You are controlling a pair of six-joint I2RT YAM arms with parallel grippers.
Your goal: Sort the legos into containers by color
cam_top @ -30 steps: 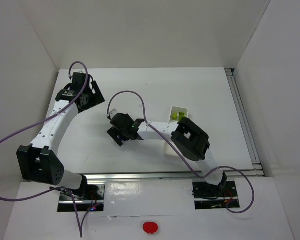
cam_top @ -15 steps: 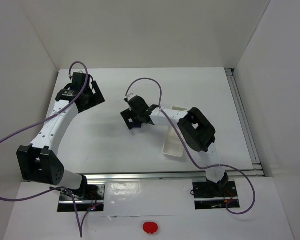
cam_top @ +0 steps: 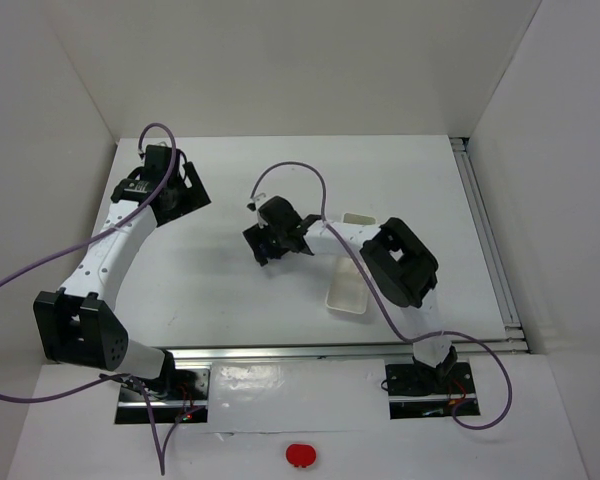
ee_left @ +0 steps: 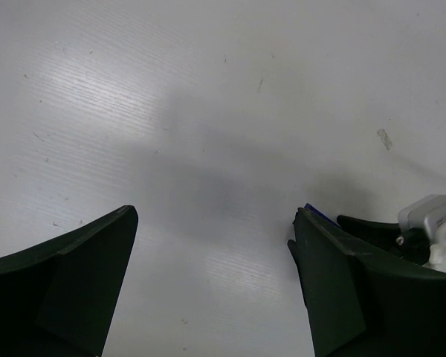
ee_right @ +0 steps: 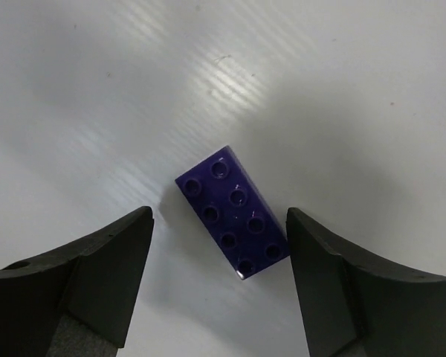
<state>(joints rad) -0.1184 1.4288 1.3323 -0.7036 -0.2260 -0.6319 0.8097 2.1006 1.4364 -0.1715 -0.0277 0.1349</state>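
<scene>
A dark blue-purple brick (ee_right: 233, 212) lies flat on the white table, studs up, at a slant. My right gripper (ee_right: 219, 227) is open just above it, one finger on each side, neither touching it. In the top view the right gripper (cam_top: 263, 243) hides the brick. The white tray (cam_top: 346, 297) lies right of it, mostly in view in front of the right arm, and the part in view is empty. My left gripper (cam_top: 185, 190) is open and empty at the far left. In the left wrist view a blue sliver (ee_left: 312, 211) peeks past its right finger (ee_left: 327, 282).
The right arm's elbow (cam_top: 400, 262) is just right of the tray. A metal rail (cam_top: 485, 235) runs along the table's right edge. White walls close the left, back and right sides. Cables loop above both arms.
The right gripper swung from the table's middle up and to the right, its arm now covering the tray's far end and the green bricks there. The left arm has not moved.
</scene>
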